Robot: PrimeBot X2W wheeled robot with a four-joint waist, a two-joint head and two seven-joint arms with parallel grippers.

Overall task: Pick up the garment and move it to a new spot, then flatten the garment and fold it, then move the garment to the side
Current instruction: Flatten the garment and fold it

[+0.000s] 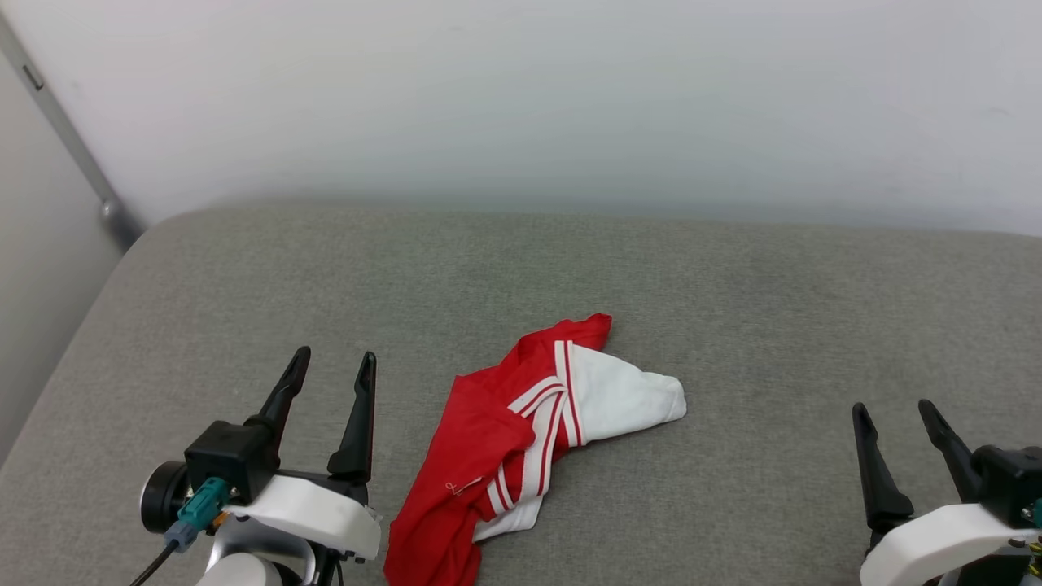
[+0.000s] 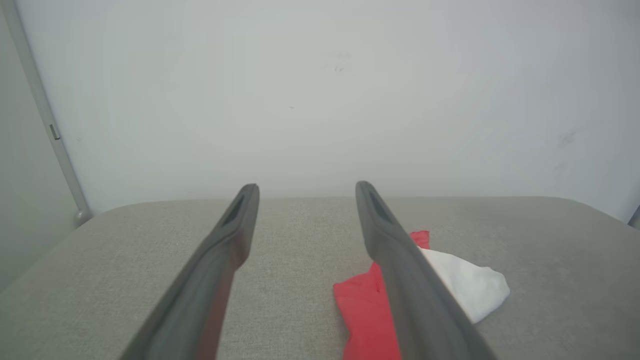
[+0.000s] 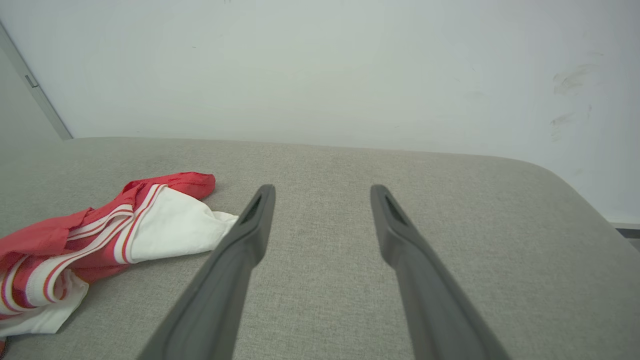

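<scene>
Garment (image 1: 521,431) lies crumpled at the mid-front of a grey cushion (image 1: 733,309), red body bunched toward the near edge, white sleeve (image 1: 627,399) flopped out to the right, striped trim twisted across the middle. Its near end runs off the bottom of the head view, so whether it hangs over the cushion front cannot be told. Left gripper (image 1: 336,355) hangs just beside the red edge, jaws wide, nothing held. Right gripper (image 1: 891,407) sits well apart to the right, also wide and empty. Left wrist view: left gripper (image 2: 307,186) fingers spread over bare cushion (image 2: 300,240), with the garment (image 2: 360,305) low right, part hidden behind one finger, apparently untouched. Right wrist view: right gripper (image 3: 323,189) fingers parted above bare cushion (image 3: 450,200); garment (image 3: 100,235) at left, sleeve tip near one finger but seemingly apart. Judgement: heap not flat, no fold made, so spreading looks like the step in hand. To do it well, each gripper should take its own outer edge, left on the red side, right on the sleeve, pinching as few layers as possible. Then lift low and draw apart so the trim untwists. Avoid the bunched middle, since a grab there would likely drag layers together.
</scene>
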